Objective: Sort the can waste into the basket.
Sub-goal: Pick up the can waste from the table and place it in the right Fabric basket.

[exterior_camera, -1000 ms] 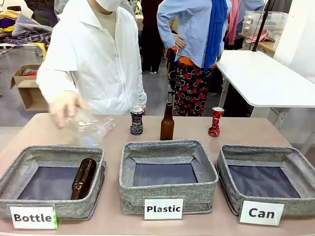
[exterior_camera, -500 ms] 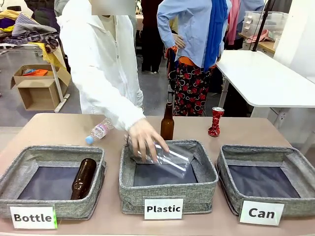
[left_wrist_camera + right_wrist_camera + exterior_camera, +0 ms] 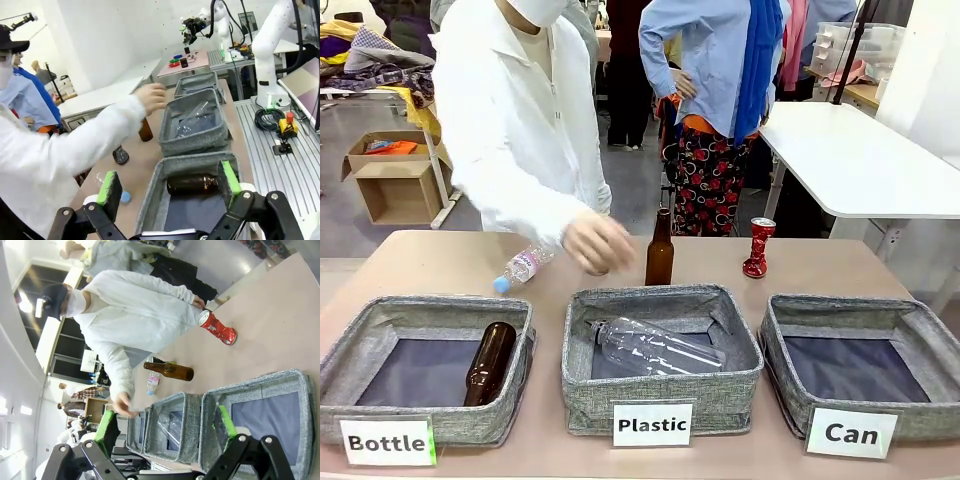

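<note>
The grey "Can" basket (image 3: 920,330) stands at the front right, with only its dark lining showing inside; it is also the nearest bin (image 3: 260,382) in the right wrist view. A crushed red can (image 3: 758,247) stands upright at the far side of the table, behind that basket, and shows again as the red can (image 3: 216,327). A dark can (image 3: 120,155) stands on the table near the person's arm; in the front view the person's hand (image 3: 598,243) is in front of it. My left gripper (image 3: 169,182) is open high off to the left of the "Bottle" bin. My right gripper (image 3: 166,425) is open high off to the right of the bins.
The "Plastic" bin (image 3: 582,372) in the middle holds a clear plastic bottle (image 3: 655,347). The "Bottle" bin (image 3: 360,345) at the left holds a brown bottle (image 3: 490,362). An upright brown bottle (image 3: 660,250) and a lying plastic bottle (image 3: 525,265) are behind the bins.
The person dropped the clear plastic bottle into the "Plastic" bin and drew the hand back toward the far side, over the dark can.
</note>
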`<state>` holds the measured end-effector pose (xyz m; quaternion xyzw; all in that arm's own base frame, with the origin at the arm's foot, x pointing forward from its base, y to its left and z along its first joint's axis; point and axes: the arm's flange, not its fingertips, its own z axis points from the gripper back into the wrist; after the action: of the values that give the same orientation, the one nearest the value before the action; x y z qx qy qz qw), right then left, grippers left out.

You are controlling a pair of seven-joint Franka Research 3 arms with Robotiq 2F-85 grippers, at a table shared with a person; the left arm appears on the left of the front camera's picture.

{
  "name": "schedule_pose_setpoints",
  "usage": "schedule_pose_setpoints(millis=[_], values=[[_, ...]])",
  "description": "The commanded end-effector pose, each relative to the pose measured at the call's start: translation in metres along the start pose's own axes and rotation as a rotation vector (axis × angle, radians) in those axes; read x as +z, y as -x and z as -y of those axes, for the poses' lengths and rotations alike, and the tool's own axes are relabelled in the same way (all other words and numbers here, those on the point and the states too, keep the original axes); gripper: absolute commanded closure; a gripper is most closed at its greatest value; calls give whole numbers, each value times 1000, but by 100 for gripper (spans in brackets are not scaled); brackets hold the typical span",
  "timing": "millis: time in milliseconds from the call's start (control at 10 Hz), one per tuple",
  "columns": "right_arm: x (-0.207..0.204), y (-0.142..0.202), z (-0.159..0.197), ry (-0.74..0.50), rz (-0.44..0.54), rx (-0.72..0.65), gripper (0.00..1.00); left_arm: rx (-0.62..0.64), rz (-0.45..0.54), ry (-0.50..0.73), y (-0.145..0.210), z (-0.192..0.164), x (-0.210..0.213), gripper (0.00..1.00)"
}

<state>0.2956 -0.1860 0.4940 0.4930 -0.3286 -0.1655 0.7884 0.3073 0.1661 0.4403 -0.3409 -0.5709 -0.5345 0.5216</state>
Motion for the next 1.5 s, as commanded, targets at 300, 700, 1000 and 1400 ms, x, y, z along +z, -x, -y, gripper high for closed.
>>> schedule_pose_setpoints(millis=[300,700,1000,1400], values=[[-2,-3,0,-26,16,24,0,59,-96,76,-23,-85,-120,0],[-2,-3,0,-26,16,24,0,146,-236,217,23,-185,-238,0],[-2,-3,0,-26,16,24,0,194,-308,301,71,-225,-299,0],[-2,-3,0,-26,16,24,0,208,-321,343,103,-224,-330,0]])
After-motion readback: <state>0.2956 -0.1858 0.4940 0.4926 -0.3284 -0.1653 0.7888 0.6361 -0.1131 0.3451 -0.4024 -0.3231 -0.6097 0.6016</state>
